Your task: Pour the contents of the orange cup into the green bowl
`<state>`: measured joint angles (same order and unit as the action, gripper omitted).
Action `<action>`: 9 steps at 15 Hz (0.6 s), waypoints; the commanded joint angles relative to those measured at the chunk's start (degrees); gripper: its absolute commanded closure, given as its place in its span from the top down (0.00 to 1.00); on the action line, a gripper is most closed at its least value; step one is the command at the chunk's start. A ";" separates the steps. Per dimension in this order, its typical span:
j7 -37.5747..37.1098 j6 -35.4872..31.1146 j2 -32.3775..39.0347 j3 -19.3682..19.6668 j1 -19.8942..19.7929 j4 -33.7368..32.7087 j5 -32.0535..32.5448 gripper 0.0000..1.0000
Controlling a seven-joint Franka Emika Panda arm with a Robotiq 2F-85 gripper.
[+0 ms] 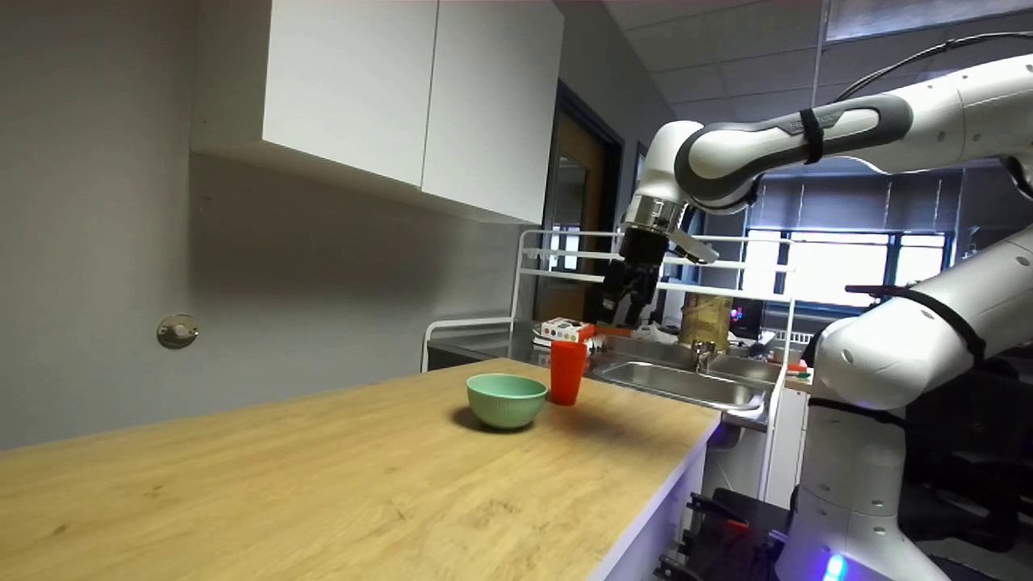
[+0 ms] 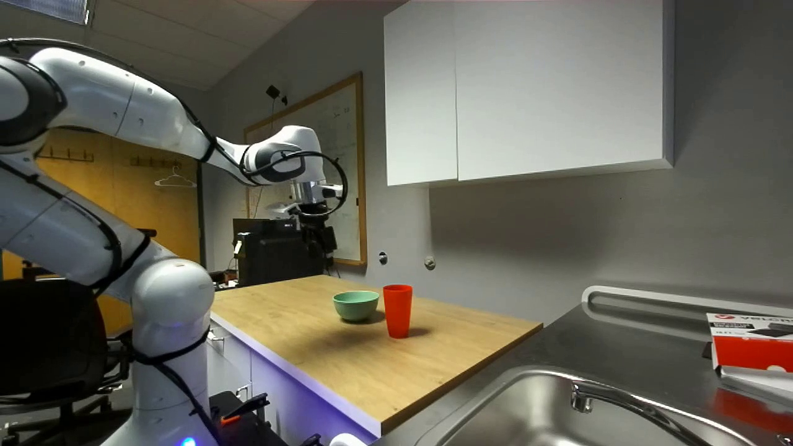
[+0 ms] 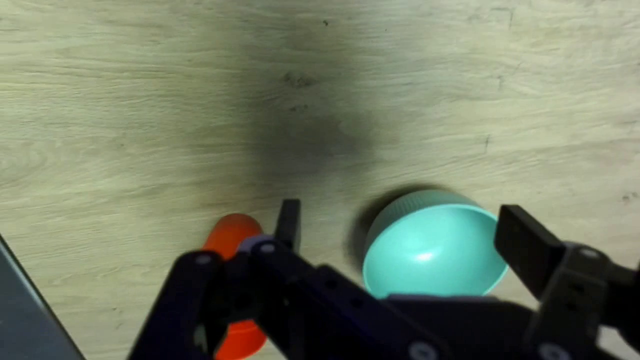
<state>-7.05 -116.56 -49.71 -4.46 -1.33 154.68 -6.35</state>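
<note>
At left in your wrist view, the orange cup (image 3: 231, 236) stands below your pincer (image 3: 398, 216), partly hidden by it, its inside hard to make out. Your pincer is spread wide; the green bowl (image 3: 434, 257) shows lower down, through its gap.

In the wrist view my gripper (image 3: 400, 220), out of focus, hides the middle of the orange cup (image 3: 230, 235) and part of the green bowl (image 3: 435, 250), and I can't tell whether the cup holds anything. The picture's edge cuts off my arm (image 2: 148, 118) in both exterior views, and what is marked on the whiteboard (image 2: 342, 131) is too small to read.
</note>
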 commanded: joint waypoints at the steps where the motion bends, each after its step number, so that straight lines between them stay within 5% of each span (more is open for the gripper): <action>1: 0.16 -1.48 6.38 3.02 -2.43 -5.20 1.54 1.00; 9: 2.14 -7.15 22.43 9.86 -5.36 -13.57 0.91 1.00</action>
<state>-6.45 -123.16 -34.73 3.21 -5.99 146.24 -5.41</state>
